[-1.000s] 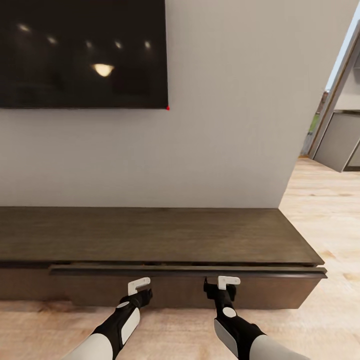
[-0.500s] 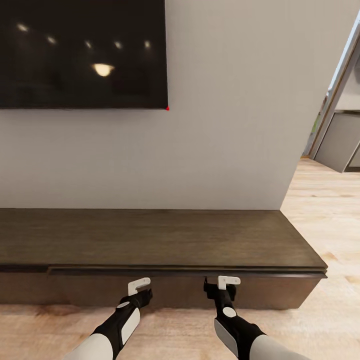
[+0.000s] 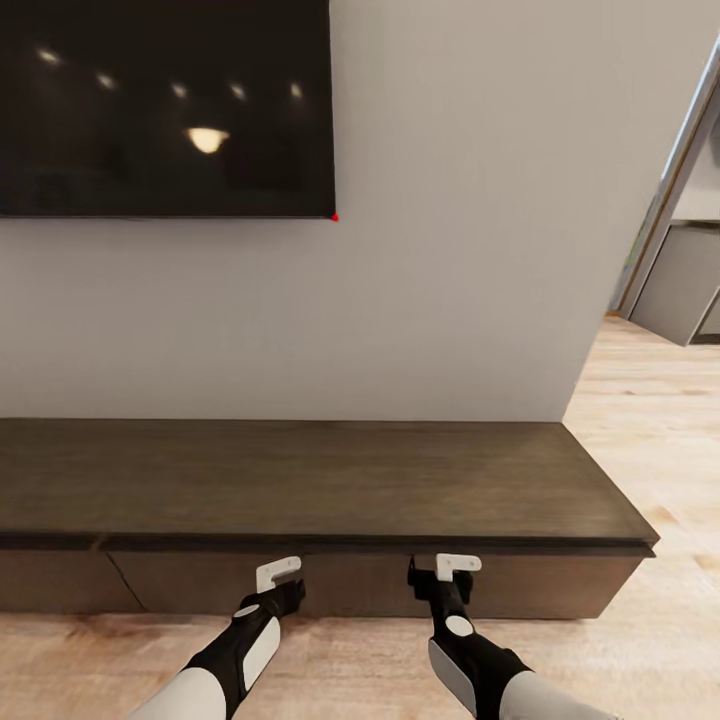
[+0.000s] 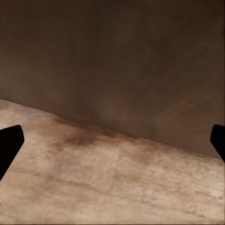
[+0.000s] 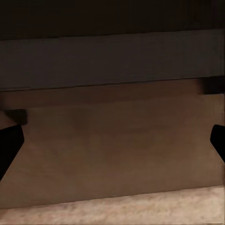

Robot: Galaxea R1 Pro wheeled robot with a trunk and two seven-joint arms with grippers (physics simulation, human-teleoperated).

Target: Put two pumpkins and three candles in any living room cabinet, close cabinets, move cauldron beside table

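Both fingers [image 4: 9, 140] wide apart, empty, against the closed cabinet [image 3: 300, 480] drawer front [image 3: 350, 580].

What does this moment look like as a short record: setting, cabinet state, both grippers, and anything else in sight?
setting: grey wall, wood plank floor
cabinet: long, dark brown, drawer front flush under the top
left gripper: open, empty, facing the drawer front
right gripper: open, empty, facing the drawer front
TV: black, on the wall above the cabinet
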